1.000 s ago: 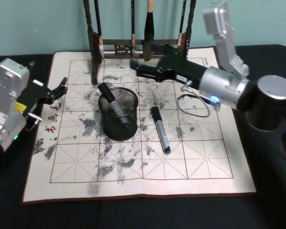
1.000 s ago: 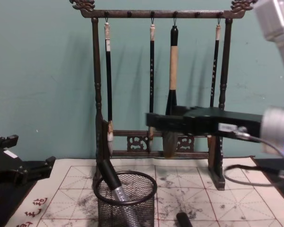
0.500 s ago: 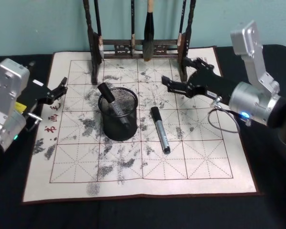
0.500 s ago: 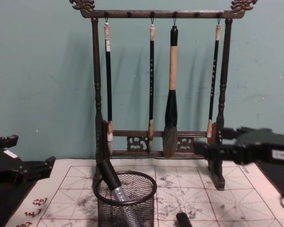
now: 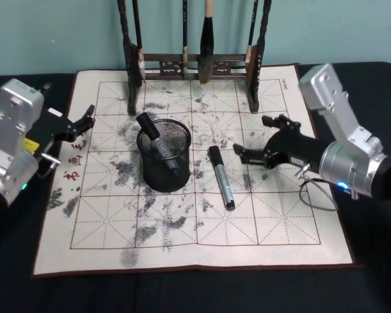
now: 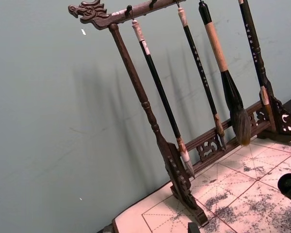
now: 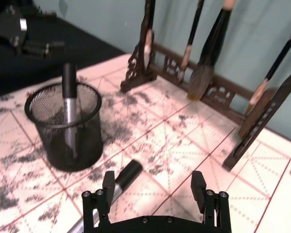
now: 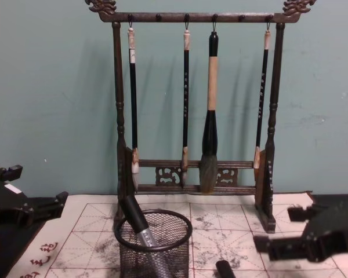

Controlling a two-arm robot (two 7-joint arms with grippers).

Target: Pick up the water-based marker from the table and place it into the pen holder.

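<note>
On the ink-stained mat (image 5: pixel 280 215), your right gripper (image 5: pixel 251 135) hovers spread-fingered just beside the marker (image 5: pixel 220 177) lying near the pen holder (image 5: pixel 166 171); the left gripper (image 5: pixel 86 120) sits parked, fingers seemingly apart.

The pen holder (image 5: pixel 164 156) is black mesh, and the marker (image 5: pixel 220 177) has a black cap and a silver body. The mat (image 5: pixel 274 222) is cream — red grid lines, grey ink stains — on a black table (image 5: pixel 182 293).

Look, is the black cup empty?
Not empty: one marker leans inside the pen holder, its cap poking above the rim.
</note>
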